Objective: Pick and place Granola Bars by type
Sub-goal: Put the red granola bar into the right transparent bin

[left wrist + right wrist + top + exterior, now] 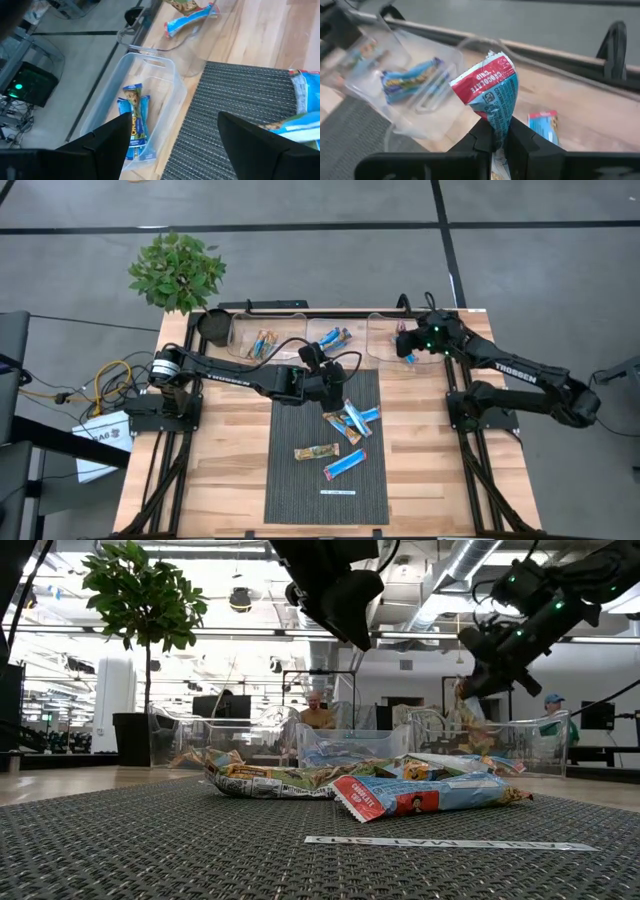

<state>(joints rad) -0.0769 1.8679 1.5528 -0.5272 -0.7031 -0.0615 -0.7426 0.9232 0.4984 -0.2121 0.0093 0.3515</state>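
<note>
Blue-and-red foil pinched tight in the right gripper (501,142): one granola bar (492,97) standing up out of the pressed-together fingers, "chocolate chip" readable on its red end. Held above the right-hand clear bin (392,340) at the far edge of the table (230,470), with another blue bar (543,126) lying flat in that bin just below.

Over at the dark ribbed mat (300,480) in the middle of the table, the left gripper (330,392) hanging above the mat's far end, fingers (100,145) spread wide, nothing between them. Right beside it on the mat, a loose pile of bars (355,420), blue and tan wrappers overlapping. Nearer the mat's middle, a tan bar with blue ends (318,451) lying alone, and just beside that a bright blue bar with a red end (344,466). Near the mat's front edge, a thin white strip (337,492).

Beyond the mat's far edge, two more clear bins: the left one (255,335) with a few tan-and-blue bars (135,125) lying together inside, the middle one (335,332) with blue-and-orange bars (333,338). Off the table's far left corner, a leafy potted plant (176,270). From the low view, two people far back in the room behind the bins.
</note>
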